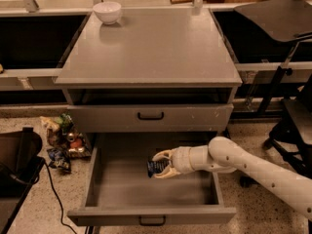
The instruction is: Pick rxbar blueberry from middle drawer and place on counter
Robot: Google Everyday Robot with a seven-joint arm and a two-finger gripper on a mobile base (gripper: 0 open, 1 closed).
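Gripper [162,164] clamped on the rxbar blueberry [156,167]: the cream-coloured fingers close from above and below on the small dark blue bar, which stands roughly on edge with its pale lettering facing the camera. The pair sit inside the open middle drawer [122,191], over the centre of its flat grey floor and nearer the back than the front wall; whether the bar touches the floor cannot be told. The pale arm [243,164] reaches in from the lower right, crossing the drawer's right wall. The drawer is pulled well out, its small black handle [152,221] at the bottom edge of the view. Directly above it the closed upper drawer front [195,117] shows white scuffs and a dark handle. The counter [151,52], the broad grey top of the cabinet, carries a white bowl [107,11] at its far left corner. On the speckled floor to the left of the cabinet lies a heap of multicoloured snack bags [63,139], with a black bin [17,155] and a dark cable [56,196] beside them. A dark chair [292,116] stands at right.
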